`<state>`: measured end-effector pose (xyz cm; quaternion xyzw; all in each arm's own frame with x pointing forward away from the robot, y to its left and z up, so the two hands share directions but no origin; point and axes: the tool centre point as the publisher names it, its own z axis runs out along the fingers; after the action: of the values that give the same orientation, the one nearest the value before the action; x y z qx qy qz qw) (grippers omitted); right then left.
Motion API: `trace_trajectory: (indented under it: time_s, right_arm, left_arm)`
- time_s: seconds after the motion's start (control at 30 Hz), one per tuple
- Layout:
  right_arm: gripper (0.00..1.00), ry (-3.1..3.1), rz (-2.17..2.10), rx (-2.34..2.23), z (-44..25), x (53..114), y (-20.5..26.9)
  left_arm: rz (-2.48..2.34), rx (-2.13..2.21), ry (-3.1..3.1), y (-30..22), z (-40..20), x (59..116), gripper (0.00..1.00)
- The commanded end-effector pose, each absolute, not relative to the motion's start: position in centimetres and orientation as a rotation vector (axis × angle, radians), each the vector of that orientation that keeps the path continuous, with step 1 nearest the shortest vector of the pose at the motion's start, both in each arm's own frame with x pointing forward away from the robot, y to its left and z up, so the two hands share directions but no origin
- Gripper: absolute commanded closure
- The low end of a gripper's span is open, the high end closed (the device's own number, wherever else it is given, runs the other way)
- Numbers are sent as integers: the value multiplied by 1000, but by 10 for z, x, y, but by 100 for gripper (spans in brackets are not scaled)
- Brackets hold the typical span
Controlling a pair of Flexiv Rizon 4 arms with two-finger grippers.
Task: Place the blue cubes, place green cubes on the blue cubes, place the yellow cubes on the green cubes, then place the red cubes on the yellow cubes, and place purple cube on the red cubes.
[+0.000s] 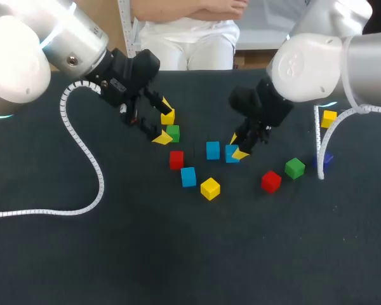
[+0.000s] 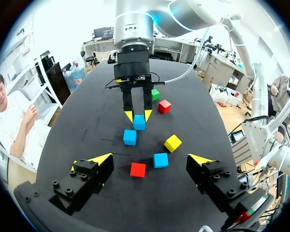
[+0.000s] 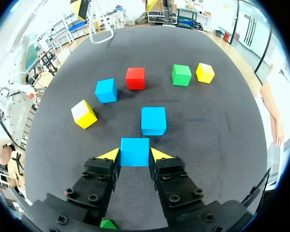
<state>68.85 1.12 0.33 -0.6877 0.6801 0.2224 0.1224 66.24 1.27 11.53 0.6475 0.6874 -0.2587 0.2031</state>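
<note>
My right gripper (image 3: 135, 155) is shut on a blue cube (image 3: 135, 151), low over the table's middle; whether the cube rests on the cloth I cannot tell. A second blue cube (image 3: 153, 121) lies just ahead of it, and a third (image 3: 107, 90) lies farther off beside a red cube (image 3: 135, 78). In the head view the held cube (image 1: 230, 154) sits right of the second blue cube (image 1: 213, 150). My left gripper (image 1: 164, 121) hangs open and empty above a yellow cube (image 1: 167, 117) and a green cube (image 1: 173, 133). The purple cube (image 1: 324, 159) lies at the right.
Loose on the dark table (image 1: 178, 254): a red cube (image 1: 176, 159), a blue one (image 1: 188, 176) and a yellow one (image 1: 210, 188) left of centre; a red one (image 1: 271, 181), a green one (image 1: 294, 168) and a yellow one (image 1: 329, 118) to the right. A white cable (image 1: 89, 159) loops across the left side.
</note>
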Motion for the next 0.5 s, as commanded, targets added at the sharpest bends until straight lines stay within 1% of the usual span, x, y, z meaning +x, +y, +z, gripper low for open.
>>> trace_trajectory:
  time_s: [0.03, 0.5]
  right_arm:
    - [100, 1985, 654, -2008, 3, 693, 12]
    - [100, 1998, 675, -1999, -3, 697, 11]
  left_arm:
    - [-721, 1809, 1921, 13, 116, 663, 0]
    - [-721, 1809, 1921, 13, 116, 663, 0]
